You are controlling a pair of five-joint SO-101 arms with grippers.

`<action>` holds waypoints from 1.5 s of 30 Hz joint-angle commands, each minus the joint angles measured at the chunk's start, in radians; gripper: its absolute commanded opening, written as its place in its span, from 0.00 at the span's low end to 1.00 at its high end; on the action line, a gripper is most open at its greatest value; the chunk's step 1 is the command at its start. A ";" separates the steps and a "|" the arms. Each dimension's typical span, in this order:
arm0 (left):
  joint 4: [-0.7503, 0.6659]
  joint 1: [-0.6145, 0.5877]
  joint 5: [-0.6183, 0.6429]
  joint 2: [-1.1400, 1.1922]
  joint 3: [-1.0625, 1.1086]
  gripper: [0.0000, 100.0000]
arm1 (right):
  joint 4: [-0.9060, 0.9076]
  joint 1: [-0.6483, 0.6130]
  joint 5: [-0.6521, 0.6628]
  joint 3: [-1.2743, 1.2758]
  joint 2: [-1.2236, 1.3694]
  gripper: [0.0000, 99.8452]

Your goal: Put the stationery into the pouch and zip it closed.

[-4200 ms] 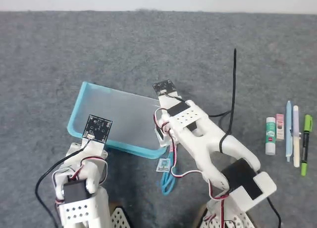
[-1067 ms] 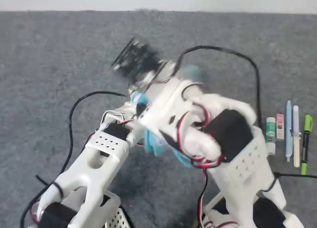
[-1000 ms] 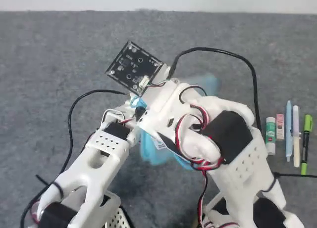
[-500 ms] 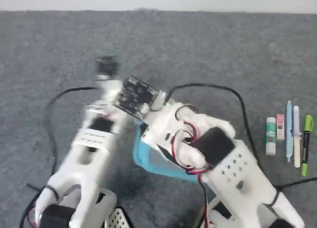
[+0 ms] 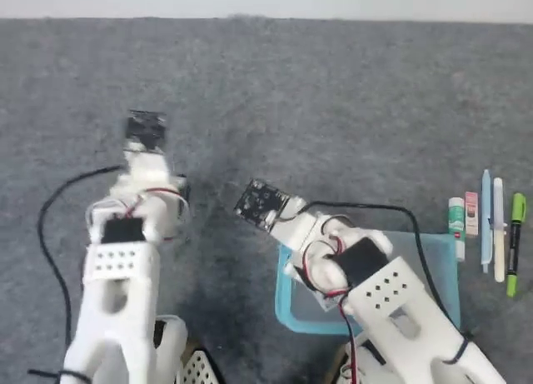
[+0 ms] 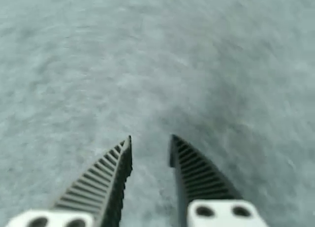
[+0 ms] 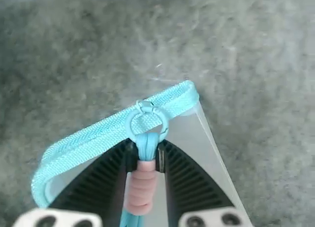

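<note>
Right gripper (image 7: 146, 147) is clamped tight on the zip pull (image 7: 139, 187), at the corner of the pouch (image 7: 194, 133). The pouch (image 5: 441, 255) hangs from the gripper under the right arm, its edge just beside the glue stick (image 5: 454, 228). In a row with the stick: eraser (image 5: 470, 213), two pens (image 5: 485, 220), highlighter (image 5: 514, 242), all outside the pouch. Left gripper (image 6: 150, 138) is slightly open, holds nothing, over bare carpet, well apart from the pouch.

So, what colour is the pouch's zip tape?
Zip tape: light blue, best in right wrist view.
</note>
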 commanded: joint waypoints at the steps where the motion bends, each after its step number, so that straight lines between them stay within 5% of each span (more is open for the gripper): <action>1: 0.006 0.041 0.046 -0.153 0.039 0.18 | -0.013 0.108 -0.028 -0.198 0.025 0.01; 10: 0.051 -0.259 0.160 -0.175 0.050 0.19 | 0.145 0.226 -0.149 -0.999 0.687 0.01; 19: -0.029 -0.279 0.101 -0.173 0.131 0.18 | 0.611 -0.079 -0.126 -2.266 1.458 0.01; 22: -0.083 -0.236 0.098 -0.173 0.179 0.18 | 0.619 -0.143 -0.161 -2.435 1.517 0.01; 31: -0.020 -0.017 0.103 -0.183 0.160 0.18 | 0.610 -0.231 -0.241 -1.697 1.026 0.01; 37: -0.015 0.130 0.285 -0.180 0.104 0.18 | 0.590 -0.234 -0.086 -1.143 0.581 0.01; 45: -0.055 0.140 0.328 -0.183 0.107 0.18 | 0.351 -0.093 0.008 -0.359 0.056 0.01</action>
